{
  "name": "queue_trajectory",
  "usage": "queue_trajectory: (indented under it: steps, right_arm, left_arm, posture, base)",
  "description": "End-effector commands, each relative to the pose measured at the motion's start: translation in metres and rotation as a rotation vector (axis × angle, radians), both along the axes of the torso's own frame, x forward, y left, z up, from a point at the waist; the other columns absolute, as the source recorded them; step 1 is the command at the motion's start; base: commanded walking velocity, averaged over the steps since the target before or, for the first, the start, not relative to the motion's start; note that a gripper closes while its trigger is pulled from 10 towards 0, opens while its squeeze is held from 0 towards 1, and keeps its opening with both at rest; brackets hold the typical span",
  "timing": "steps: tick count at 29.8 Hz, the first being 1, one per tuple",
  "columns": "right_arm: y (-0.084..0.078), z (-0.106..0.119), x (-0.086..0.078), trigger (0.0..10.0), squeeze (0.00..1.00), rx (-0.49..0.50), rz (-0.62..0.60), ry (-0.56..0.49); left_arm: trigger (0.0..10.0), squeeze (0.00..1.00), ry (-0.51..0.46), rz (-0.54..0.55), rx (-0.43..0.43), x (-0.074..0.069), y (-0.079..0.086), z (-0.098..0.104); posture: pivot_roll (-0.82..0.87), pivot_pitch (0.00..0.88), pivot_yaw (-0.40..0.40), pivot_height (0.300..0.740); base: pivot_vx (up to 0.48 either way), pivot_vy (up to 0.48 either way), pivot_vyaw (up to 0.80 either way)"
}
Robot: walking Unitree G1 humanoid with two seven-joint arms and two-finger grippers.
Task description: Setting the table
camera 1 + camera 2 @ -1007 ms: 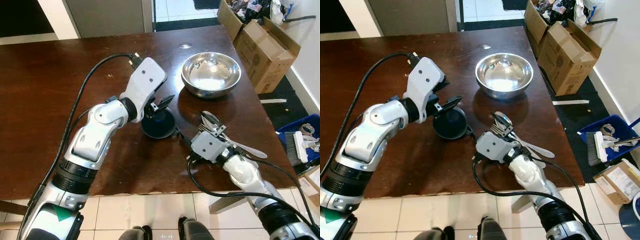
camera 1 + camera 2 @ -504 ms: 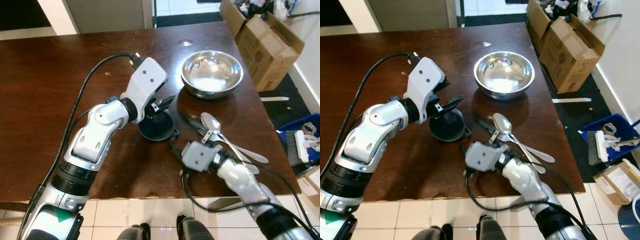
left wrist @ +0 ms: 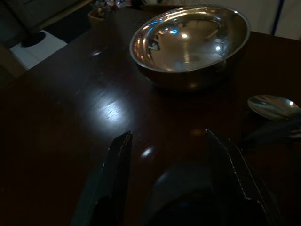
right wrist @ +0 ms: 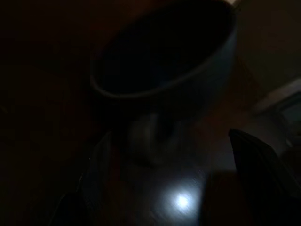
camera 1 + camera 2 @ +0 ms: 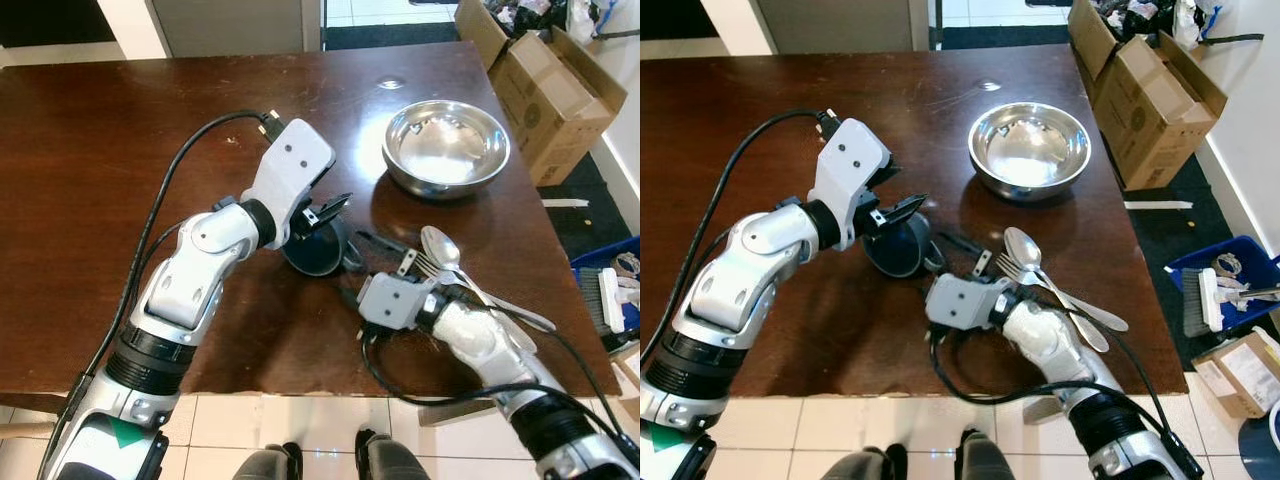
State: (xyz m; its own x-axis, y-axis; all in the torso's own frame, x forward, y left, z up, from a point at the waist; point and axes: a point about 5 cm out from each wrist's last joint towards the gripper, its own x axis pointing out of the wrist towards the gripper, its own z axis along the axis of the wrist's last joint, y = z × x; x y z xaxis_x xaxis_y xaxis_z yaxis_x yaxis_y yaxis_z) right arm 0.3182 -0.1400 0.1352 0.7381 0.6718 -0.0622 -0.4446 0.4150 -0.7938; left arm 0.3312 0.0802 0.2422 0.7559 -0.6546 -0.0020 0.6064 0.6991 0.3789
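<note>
Dark cup sat frame centre on table, straddled by left gripper, fingers spread, nothing pinched yet. Right gripper spread too, aimed at cup from lower right. Cutlery and steel bowl parked further right. Left looks nearer, tbh.

Bare table lies open on the left; cup, cutlery (spoon, fork) and bowl crowd the right

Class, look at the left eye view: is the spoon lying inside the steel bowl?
No. The spoon lies on the bare table, nearer the robot than the steel bowl, which holds nothing.
</note>
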Motion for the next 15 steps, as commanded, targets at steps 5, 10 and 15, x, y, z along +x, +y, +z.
queue_trajectory:
  steps: [5, 10, 15]
  right_arm:
    - [-0.0213, -0.0274, -0.0033, 3.1, 0.00, -0.092, -0.080, 0.133]
    - [-0.0233, -0.0251, -0.0041, 0.0, 0.00, -0.083, -0.057, 0.116]
    - [-0.0234, -0.0261, -0.0060, 0.0, 0.00, -0.087, -0.046, 0.106]
  left_arm:
    - [10.0, 0.00, 0.008, 0.022, -0.012, -0.0025, 0.0012, -0.0054]
    - [10.0, 0.00, 0.010, 0.028, -0.025, -0.0023, -0.0006, -0.0070]
    - [10.0, 0.00, 0.011, 0.029, -0.033, -0.0022, -0.0028, -0.0075]
  posture:
    - [-0.07, 0.150, 0.088, 0.740]
    - [-0.08, 0.152, 0.081, 0.740]
    - [-0.09, 0.153, 0.078, 0.740]
  base:
    - [0.000, 0.000, 0.00]
    - [0.000, 0.000, 0.00]
    - [0.000, 0.000, 0.00]
